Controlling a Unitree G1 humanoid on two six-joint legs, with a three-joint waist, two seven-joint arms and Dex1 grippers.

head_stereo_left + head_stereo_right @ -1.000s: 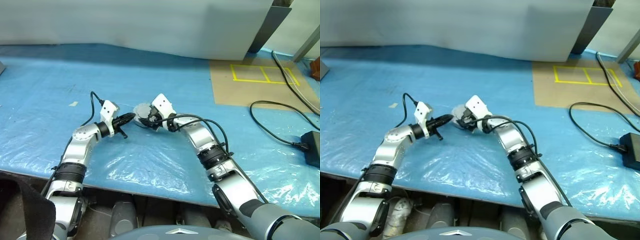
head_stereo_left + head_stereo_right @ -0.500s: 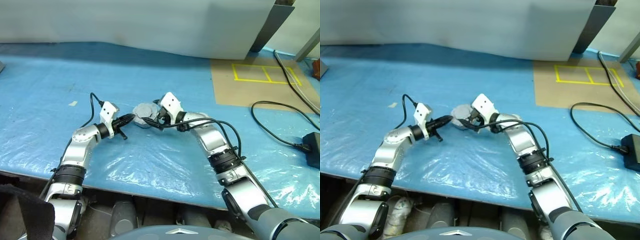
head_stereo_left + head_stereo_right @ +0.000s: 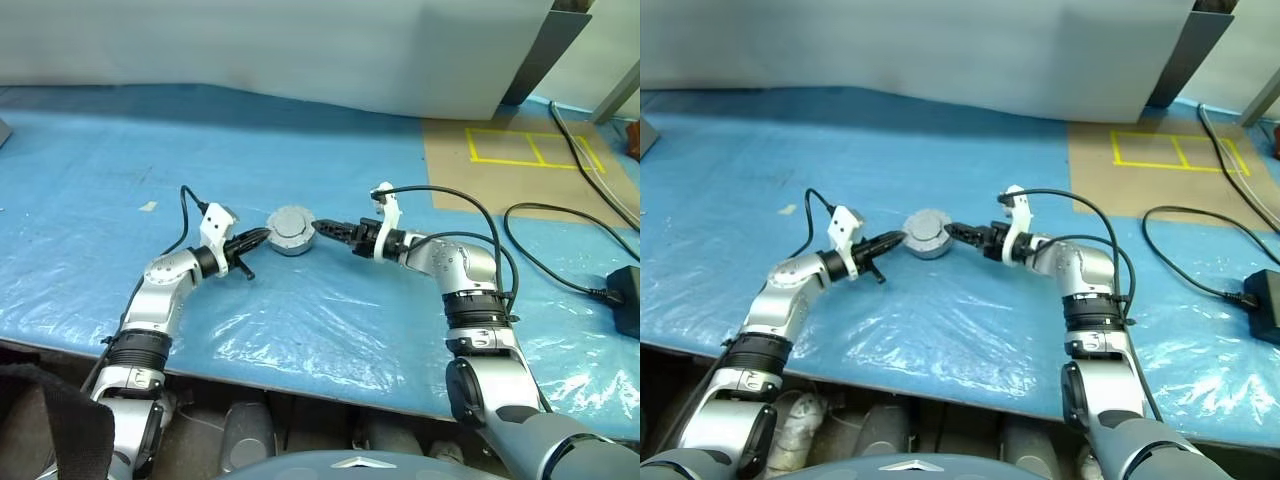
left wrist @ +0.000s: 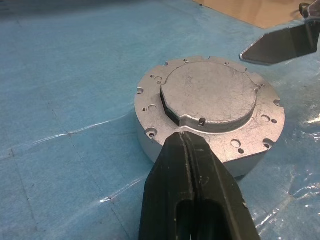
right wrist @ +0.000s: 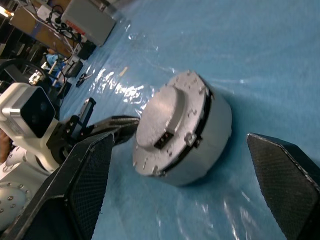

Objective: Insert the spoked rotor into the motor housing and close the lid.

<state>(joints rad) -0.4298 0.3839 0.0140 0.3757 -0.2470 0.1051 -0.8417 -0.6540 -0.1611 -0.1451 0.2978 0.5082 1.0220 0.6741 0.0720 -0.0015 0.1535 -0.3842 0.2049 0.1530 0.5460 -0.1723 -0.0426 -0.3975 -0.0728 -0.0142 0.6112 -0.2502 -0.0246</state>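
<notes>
Blue plastic sheeting (image 3: 120, 150) covers the whole table, crinkled and glossy near the front edge, with a pale wall panel (image 3: 280, 50) standing behind it. Out in the middle of the sheet sits the housing (image 3: 291, 231), a grey round puck, and the lid (image 4: 210, 95) is seated on top of it, plain side up with its raised centre showing and small holes round the rim. No rotor to be seen; the puck is closed over.

Left gripper (image 3: 262, 235) comes in low from the left, forearm angled up and inward, wrist bent so the black fingers point almost level at the housing's side. They are pressed together with nothing between them, and in the wrist view the tip sits right at the housing's near edge, touching or a hair off; hard to call.

Right gripper (image 3: 327, 229) reaches in from the opposite side, elbow out to the right, forearm running nearly level across the sheet. Its fingers (image 5: 285, 175) are spread wide and empty, one either side of the housing in the wrist view, tips just short of it.

Off to the right lie a brown board with yellow tape (image 3: 525, 148), black cables (image 3: 545, 245) and a black box (image 3: 625, 295).
</notes>
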